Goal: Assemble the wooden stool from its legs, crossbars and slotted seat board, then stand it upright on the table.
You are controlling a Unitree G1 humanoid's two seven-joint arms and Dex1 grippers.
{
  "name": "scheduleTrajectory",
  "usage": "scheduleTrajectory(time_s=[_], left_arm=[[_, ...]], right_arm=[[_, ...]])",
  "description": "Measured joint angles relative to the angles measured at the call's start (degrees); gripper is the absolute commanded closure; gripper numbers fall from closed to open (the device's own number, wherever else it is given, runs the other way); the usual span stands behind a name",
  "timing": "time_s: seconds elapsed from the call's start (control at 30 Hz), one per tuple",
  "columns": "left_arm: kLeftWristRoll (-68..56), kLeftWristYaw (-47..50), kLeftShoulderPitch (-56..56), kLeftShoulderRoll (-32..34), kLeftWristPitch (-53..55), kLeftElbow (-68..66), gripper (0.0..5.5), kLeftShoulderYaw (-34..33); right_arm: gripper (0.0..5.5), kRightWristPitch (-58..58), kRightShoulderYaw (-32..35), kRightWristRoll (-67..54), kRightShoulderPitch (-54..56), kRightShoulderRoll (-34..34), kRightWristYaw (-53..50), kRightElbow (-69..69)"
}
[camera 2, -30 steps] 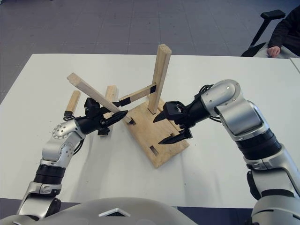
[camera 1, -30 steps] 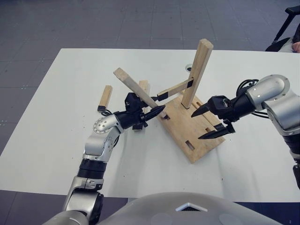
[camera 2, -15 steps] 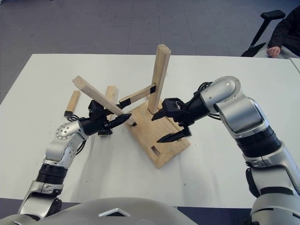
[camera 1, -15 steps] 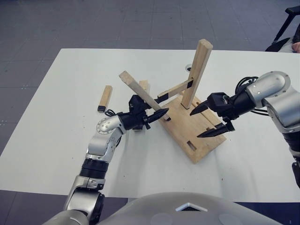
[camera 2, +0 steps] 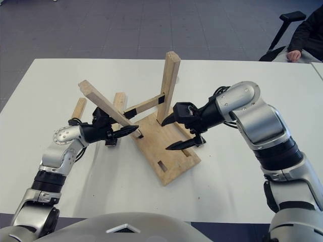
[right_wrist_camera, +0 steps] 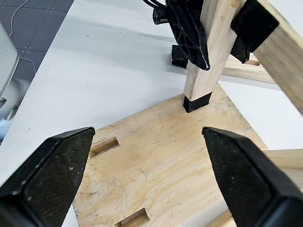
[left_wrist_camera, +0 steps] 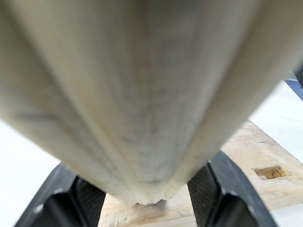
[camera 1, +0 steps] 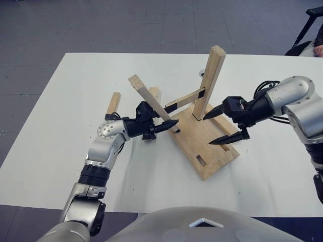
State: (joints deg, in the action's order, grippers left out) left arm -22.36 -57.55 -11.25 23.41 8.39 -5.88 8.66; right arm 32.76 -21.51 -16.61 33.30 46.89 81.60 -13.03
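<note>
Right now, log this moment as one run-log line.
left gripper: shut on tilted leg | right gripper: open over seat board | upright leg: standing on board

Silver-grey rounded arm shells point(camera 1: 298, 98), black ribbed forearm bands point(camera 1: 95, 177), screw-ringed left elbow disc point(camera 1: 105, 130), black cables point(camera 1: 263, 89) at right wrist, left gripper point(camera 1: 170, 124) and right gripper point(camera 1: 207, 130) black, tapered.

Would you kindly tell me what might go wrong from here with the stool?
1. The left gripper holds the slanted leg tilted, its lower end at a corner of the seat board; pushed at that angle it may jam.
2. The right gripper hangs above the board with jaws open, holding nothing, so the board could slide on the table.
3. The slanted leg passes close by the crossbar on the upright leg; a knock might topple that leg.
</note>
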Motion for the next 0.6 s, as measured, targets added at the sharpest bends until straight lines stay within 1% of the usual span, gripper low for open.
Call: scheduleTrajectory(time_s=[0.4,0.6], left_arm=[[-1.95,0.29,0.62,-0.51,0.60,-1.11,3.38,-1.01],[-1.94,-0.55,0.28,0.47,0.63,-0.99,3.38,-0.27]], right_arm=[[1.30,-0.21,-0.03,0.03,-0.43,-0.96,-1.28,0.00],[1.30,0.47,0.23,-0.13,-1.02,-2.65,-5.15,-1.32]])
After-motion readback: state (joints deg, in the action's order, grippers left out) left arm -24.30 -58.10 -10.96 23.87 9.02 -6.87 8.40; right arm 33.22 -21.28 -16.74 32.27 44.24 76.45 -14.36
